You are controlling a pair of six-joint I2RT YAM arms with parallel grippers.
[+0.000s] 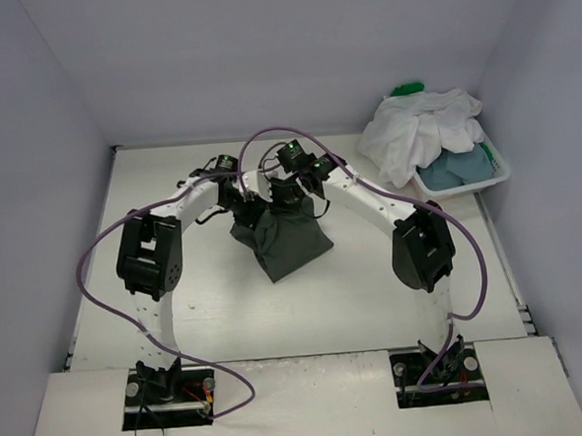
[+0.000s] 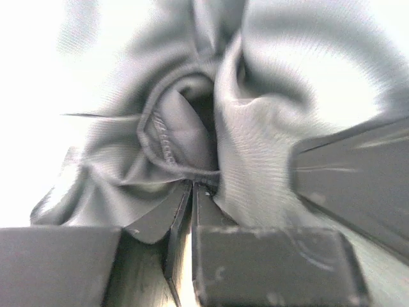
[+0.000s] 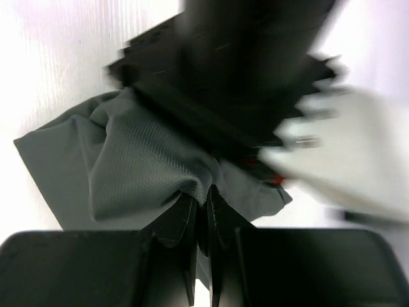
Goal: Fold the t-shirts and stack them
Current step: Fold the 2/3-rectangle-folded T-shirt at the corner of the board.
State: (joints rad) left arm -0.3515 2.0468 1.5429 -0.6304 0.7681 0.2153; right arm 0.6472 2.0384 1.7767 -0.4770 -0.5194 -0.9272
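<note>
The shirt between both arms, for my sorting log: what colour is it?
A dark grey t-shirt, shown best in the top external view.

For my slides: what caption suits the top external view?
The left end effector and right end effector pinch the dark grey t-shirt mid-table; other shirts fill the white basket.

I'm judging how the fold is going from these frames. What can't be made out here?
- Top view: the wrists cover where the left gripper and right gripper pinch the dark grey shirt. Its bunching hides the sleeves and collar.
- Top view: the white shirt covers most of the green shirt and blue-grey shirt in the basket.
- Right wrist view: blurred, and the other arm blocks the upper half.
- Left wrist view: cloth fills the frame, with blurred edges.
</note>
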